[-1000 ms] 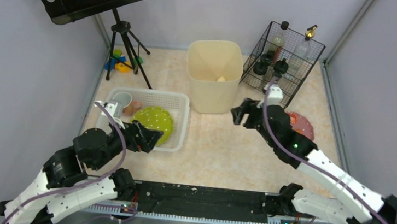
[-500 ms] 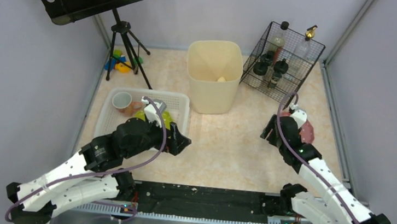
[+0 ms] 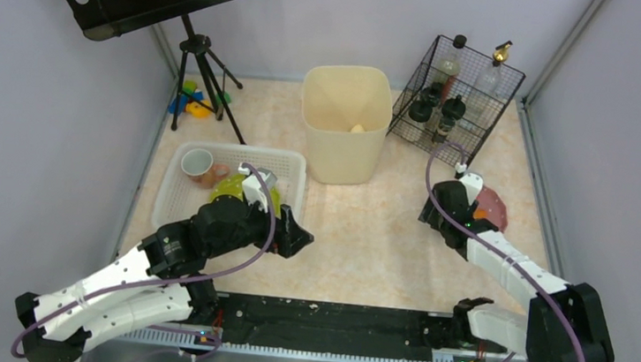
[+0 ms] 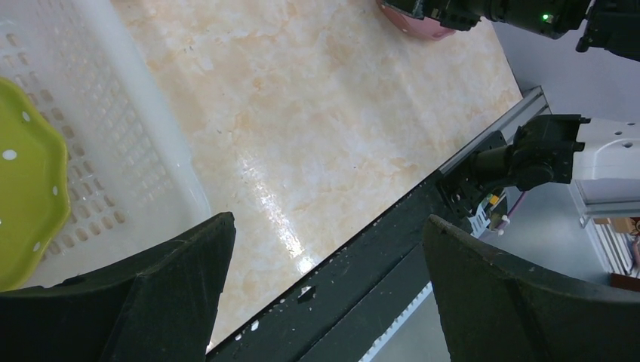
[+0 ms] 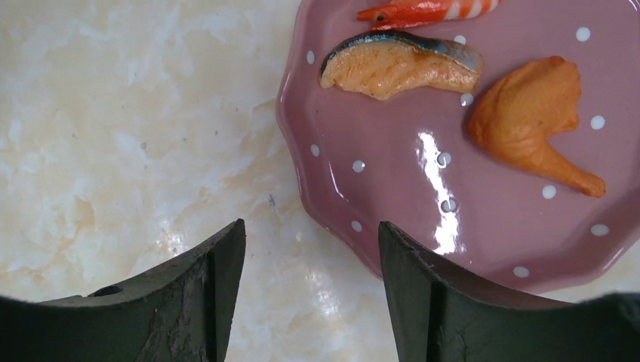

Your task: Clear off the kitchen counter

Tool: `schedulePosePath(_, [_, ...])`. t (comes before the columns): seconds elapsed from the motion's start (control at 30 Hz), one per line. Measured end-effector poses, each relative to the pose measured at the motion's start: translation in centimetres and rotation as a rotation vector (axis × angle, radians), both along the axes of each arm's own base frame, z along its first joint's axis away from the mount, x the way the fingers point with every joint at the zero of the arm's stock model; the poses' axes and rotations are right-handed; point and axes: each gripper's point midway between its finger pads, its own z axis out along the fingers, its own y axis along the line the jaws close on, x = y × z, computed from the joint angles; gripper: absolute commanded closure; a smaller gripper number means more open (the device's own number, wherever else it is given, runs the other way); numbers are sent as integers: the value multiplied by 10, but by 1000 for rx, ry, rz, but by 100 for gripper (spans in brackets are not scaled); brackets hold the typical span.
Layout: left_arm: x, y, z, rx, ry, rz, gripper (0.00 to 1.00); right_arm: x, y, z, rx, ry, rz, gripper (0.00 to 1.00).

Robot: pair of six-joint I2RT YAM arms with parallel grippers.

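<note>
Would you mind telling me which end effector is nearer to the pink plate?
Right. The right end effector is over the rim of the pink plate; the left end effector is across the kitchen counter beside the white basket.

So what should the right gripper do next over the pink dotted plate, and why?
Probably lower and close on the rim of the pink dotted plate: the right gripper hangs open with that rim in line between its fingers, and the plate sits uncleared on the marble-patterned kitchen counter.
</note>
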Motion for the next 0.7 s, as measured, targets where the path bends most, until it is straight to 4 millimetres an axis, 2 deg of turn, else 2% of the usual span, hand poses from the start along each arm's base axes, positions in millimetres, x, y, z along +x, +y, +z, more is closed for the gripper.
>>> schedulePosePath(0.17, [0, 1, 1, -5, -4, 1, 1, 12, -4, -8, -25, -2, 8, 35])
schedulePosePath(0.37, [0, 1, -3, 3, 0, 4, 1, 18, 4, -25, -14, 41, 41, 36])
schedulePosePath(0.7, [1, 3, -5, 10, -1, 15, 1, 35, 25, -21, 84, 4, 88, 37])
